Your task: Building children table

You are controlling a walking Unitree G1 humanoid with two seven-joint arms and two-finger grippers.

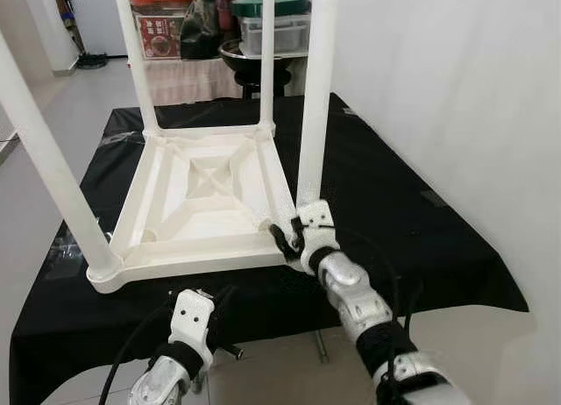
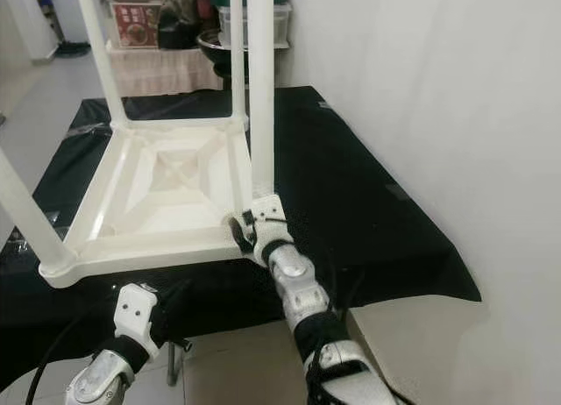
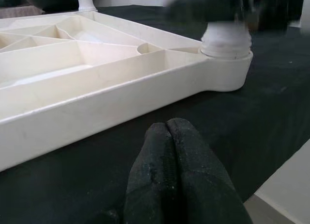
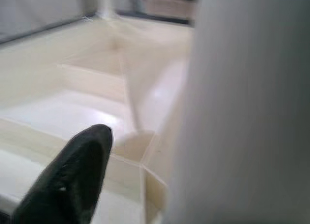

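While three legs already stand in their corner sockets, the upturned white tabletop [image 1: 206,203] lies underside up on the black-draped work surface [image 1: 386,203]. Fourth leg [image 1: 316,98]: upright at the near right corner, base at or in its socket; seating depth not discernible. Right gripper [image 1: 289,234]: fingers set around that leg's foot. Left gripper [image 3: 181,185]: fingers pressed together, empty, just off the near edge. Judged status: assembly nearly complete; remaining, pressing the last leg home and turning the table upright.
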